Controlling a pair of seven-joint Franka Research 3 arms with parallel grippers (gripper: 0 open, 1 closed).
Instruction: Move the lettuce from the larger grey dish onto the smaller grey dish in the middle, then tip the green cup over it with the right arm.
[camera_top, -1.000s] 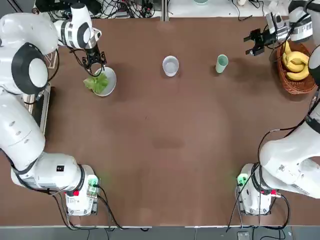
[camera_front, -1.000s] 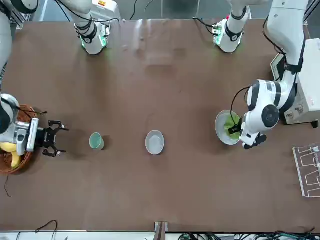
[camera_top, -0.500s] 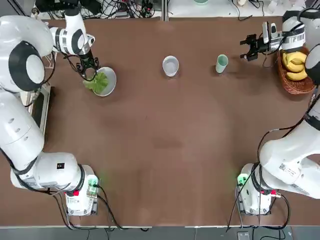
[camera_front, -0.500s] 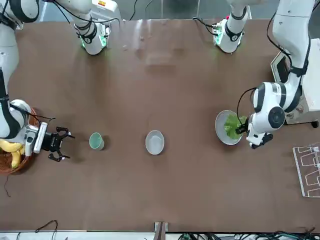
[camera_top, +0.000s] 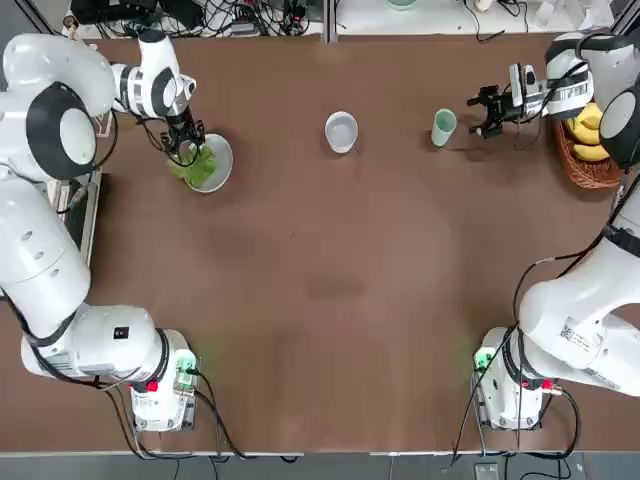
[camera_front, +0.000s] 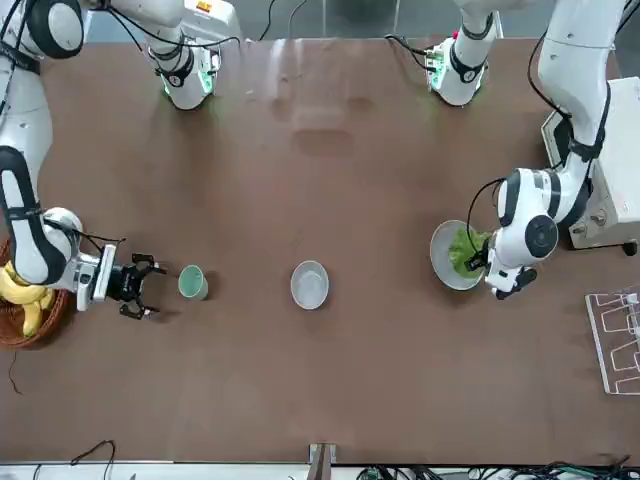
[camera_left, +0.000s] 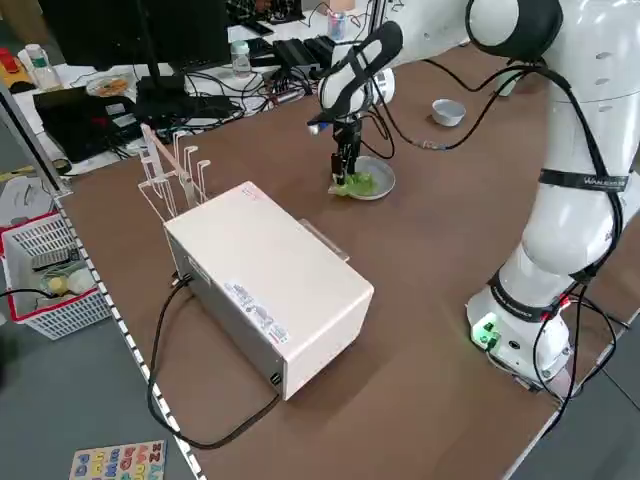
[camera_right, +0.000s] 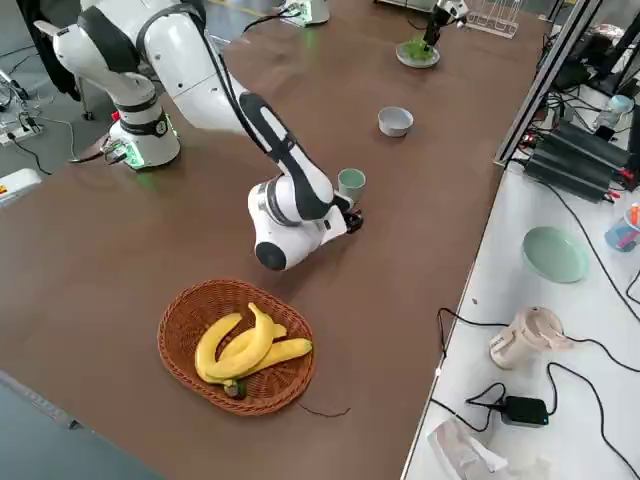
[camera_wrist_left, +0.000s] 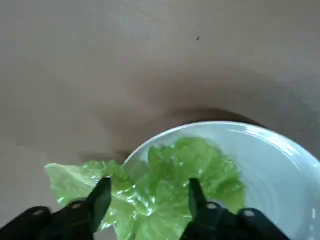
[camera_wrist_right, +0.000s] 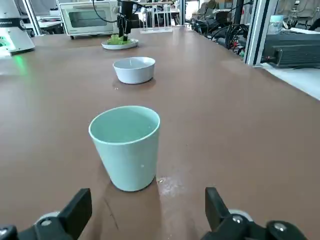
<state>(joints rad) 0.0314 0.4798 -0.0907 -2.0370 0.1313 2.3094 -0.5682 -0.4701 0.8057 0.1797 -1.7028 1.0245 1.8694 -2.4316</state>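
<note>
One bunch of lettuce (camera_wrist_left: 195, 170) lies on the larger grey dish (camera_wrist_left: 270, 175), at the upper left of the top view, and some leaves hang over its rim. Around it is the left gripper (camera_wrist_left: 147, 187); its two fingers stand apart, one on each side of the leaves, and I cannot tell if they touch. Further to the right, in the upper middle, is the smaller grey dish (camera_top: 341, 131), which has nothing in it. Next comes the green cup (camera_top: 443, 126), upright. Just beside it, at the upper right, the right gripper (camera_wrist_right: 149, 205) is wide open and holds nothing. So, in my judgement, the work is at its beginning: gripping, moving the lettuce and tipping the cup are all left. As for writing, a white box (camera_left: 270, 285) carries a printed label, too small to read. I can read no brand.
</note>
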